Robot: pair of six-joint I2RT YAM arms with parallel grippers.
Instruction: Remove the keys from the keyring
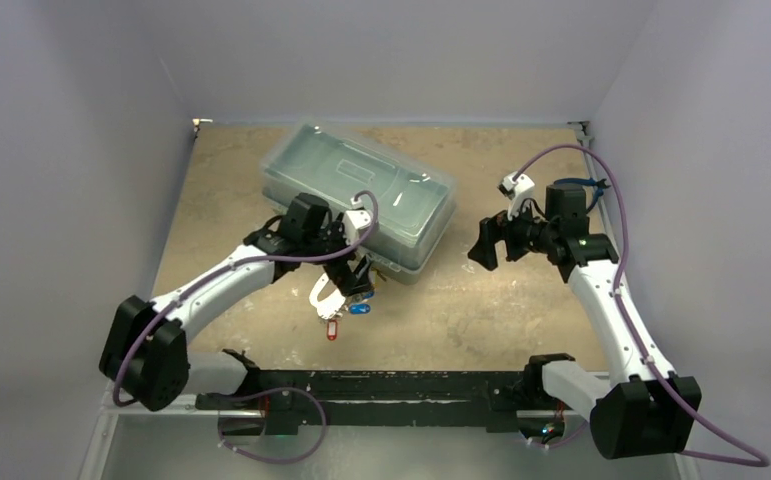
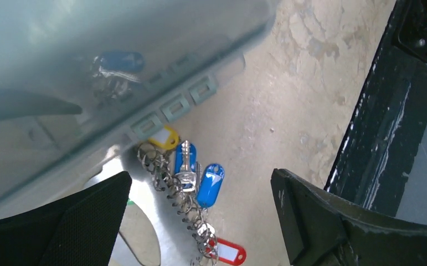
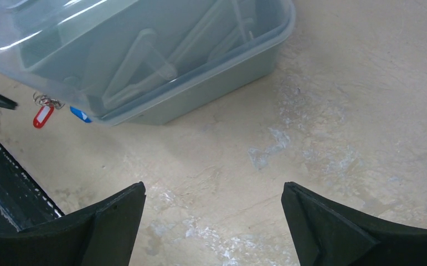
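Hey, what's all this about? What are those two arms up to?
Two robot arms are at a table. The left gripper hangs open over a bunch of keys with coloured tags, seemingly all on their keyring, lying beside a clear lidded bin. The right gripper is open too, over bare table, holding nothing. No key is gripped yet.

White arm links [image 1: 223,278], black joint housings [image 1: 151,352], purple cables [image 1: 561,148], black wedge-shaped end effector fingers [image 2: 322,221]
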